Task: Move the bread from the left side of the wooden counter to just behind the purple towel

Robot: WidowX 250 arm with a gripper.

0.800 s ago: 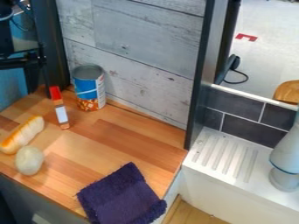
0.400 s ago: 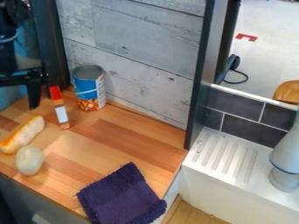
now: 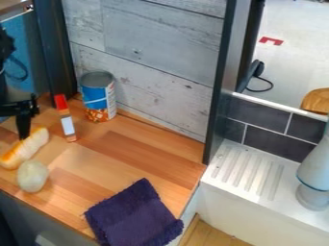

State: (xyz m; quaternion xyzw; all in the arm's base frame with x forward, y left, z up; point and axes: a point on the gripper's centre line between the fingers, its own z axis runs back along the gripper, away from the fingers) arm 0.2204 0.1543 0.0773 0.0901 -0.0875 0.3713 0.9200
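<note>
At the left edge, the black gripper (image 3: 23, 126) hangs over the wooden counter, one finger visible with its tip by the upper part of the bread roll (image 3: 26, 148). Whether it touches the roll I cannot tell. Just below the roll lies a pale, round object (image 3: 32, 176). A small container with a red top stands to the right of the gripper, and a blue, open-topped can (image 3: 97, 96) stands behind it against the wall. The dark purple cloth (image 3: 133, 215) is spread at the counter's front edge.
The wooden counter (image 3: 128, 153) meets a grey plank wall (image 3: 151, 62) behind. A dark upright post (image 3: 220, 81) rises at its right end. Beyond are a white ribbed drainboard (image 3: 247, 173) and a grey faucet-like object (image 3: 315, 178).
The gripper has come down and forward along the left edge, from beside the small container to the bread roll. The objects on the counter have not moved.
</note>
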